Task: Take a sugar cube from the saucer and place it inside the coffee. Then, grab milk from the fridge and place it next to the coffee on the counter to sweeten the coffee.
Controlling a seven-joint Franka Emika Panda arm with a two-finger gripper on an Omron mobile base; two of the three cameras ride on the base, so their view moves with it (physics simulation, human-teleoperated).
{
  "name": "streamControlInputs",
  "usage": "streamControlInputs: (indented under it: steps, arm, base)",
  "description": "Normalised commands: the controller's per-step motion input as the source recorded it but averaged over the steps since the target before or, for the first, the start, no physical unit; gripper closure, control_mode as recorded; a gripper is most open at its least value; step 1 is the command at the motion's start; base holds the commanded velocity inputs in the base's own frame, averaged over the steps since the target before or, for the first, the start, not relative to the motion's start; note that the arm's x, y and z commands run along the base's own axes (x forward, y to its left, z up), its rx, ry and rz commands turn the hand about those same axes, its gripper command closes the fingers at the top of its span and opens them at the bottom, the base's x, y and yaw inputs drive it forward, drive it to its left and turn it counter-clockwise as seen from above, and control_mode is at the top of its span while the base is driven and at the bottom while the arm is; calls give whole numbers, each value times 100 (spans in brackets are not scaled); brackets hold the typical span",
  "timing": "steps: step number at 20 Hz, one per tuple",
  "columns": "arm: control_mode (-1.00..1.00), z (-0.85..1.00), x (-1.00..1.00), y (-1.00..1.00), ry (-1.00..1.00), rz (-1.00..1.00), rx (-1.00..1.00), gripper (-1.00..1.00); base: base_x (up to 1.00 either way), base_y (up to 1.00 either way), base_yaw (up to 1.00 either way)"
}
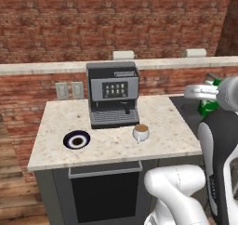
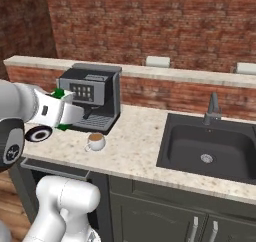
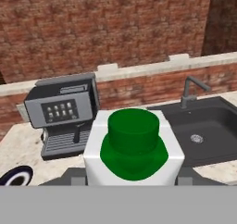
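arm (image 1: pixel 179 187): glossy white rounded links | joints: dark grey bands | wrist: white

The white arm rises from the base, its elbow bent and its forearm reaching level above the worktop (image 1: pixel 111 147). The tool (image 1: pixel 208 104) is clamped on the milk (image 3: pixel 134 146), whose green cap faces the hand camera between the 2 fingers.

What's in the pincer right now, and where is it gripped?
The milk, green cap toward the hand camera. The pincer seems to hold its lower body; the contact itself is hidden.
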Motion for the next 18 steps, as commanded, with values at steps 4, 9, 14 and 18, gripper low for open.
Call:
streamControlInputs:
  steps: [4,9,14,18]
  arm:
    - [-100,-6,12,-41,1,28,0,100]
    - [-100,-17,29,-19,13,50,0,100]
    - [-100,-28,46,-3,16,65,1,100]
    - [-100,-41,40,0,8,61,0,100]
  base:
    - [0,0,0]
    - [0,0,0]
    - [0,0,0]
    - [0,0,0]
